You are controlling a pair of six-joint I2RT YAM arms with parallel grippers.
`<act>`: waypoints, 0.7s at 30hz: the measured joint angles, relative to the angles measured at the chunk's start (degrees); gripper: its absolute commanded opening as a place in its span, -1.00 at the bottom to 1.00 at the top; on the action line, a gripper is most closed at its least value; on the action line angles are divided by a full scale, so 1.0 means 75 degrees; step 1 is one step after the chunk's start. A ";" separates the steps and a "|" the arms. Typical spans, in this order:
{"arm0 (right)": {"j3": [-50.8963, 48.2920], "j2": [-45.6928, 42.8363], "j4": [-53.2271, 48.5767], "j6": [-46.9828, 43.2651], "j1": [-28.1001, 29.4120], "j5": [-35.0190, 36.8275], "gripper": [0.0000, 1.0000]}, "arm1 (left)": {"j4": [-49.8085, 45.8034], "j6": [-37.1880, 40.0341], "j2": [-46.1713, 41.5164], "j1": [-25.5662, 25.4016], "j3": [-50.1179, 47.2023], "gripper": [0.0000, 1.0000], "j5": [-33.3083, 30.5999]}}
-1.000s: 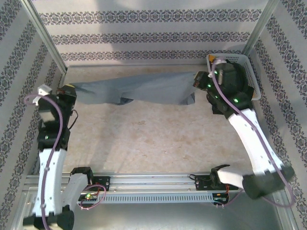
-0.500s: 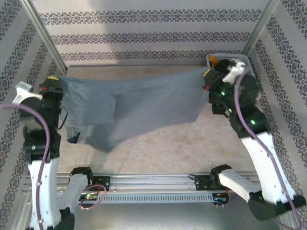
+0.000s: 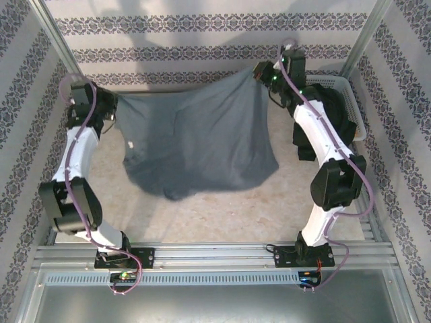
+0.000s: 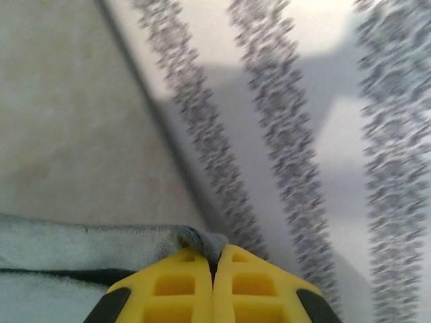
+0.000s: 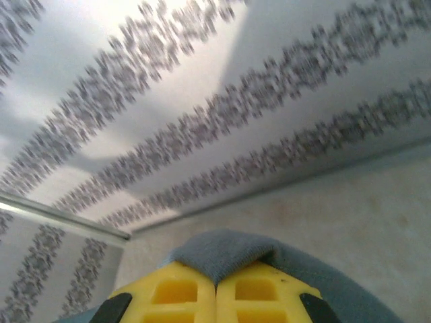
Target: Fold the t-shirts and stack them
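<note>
The slate blue-grey t-shirt (image 3: 202,145) hangs spread wide over the far half of the counter (image 3: 202,222), held up by its two upper corners; its top edge sags in a shallow curve between them, just in front of the striped back wall (image 3: 202,47); its left edge drops straight below the left arm, its right edge slants out to a point near the right arm's elbow, and its bottom edge gathers into a rumpled lump at lower left; whether that lump touches the counter I cannot tell. The cloth looks smooth with a few long soft creases, and a small white label (image 3: 130,143) shows near its left edge. The left fingers (image 4: 172,286) are clenched on a folded bit of hem, their yellow tips pressed together with cloth pinched between; the right fingers (image 5: 175,289) are likewise clamped on a rounded fold of the shirt's other corner, close to the wall. In front of the shirt the counter lies bare right up to the metal rail (image 3: 215,252) at the near edge; the side walls stand close beside both arms; the white lattice basket (image 3: 353,101) sits in the far right corner, partly behind the right arm and apart from the shirt.
</note>
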 measured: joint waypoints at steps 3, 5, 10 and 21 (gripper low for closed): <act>0.1253 0.0370 0.0146 0.0076 -0.0184 -0.0087 -1.00 | 0.0192 -0.0017 0.0504 0.0245 0.1568 -1.00 0.0213; 0.2014 0.0414 0.0154 0.0149 -0.0315 -0.0137 -1.00 | 0.0286 -0.0026 0.0574 0.0370 0.2646 -1.00 0.0309; 0.2865 0.0000 0.0213 0.0175 -0.0612 -0.0224 -1.00 | 0.0291 0.0061 -0.0009 0.0568 0.4153 -1.00 0.0329; -0.4392 -0.4494 0.0367 0.0105 -0.0283 0.0379 -0.38 | -0.1358 -0.0125 -0.4960 0.0562 -0.1629 -0.34 -0.0772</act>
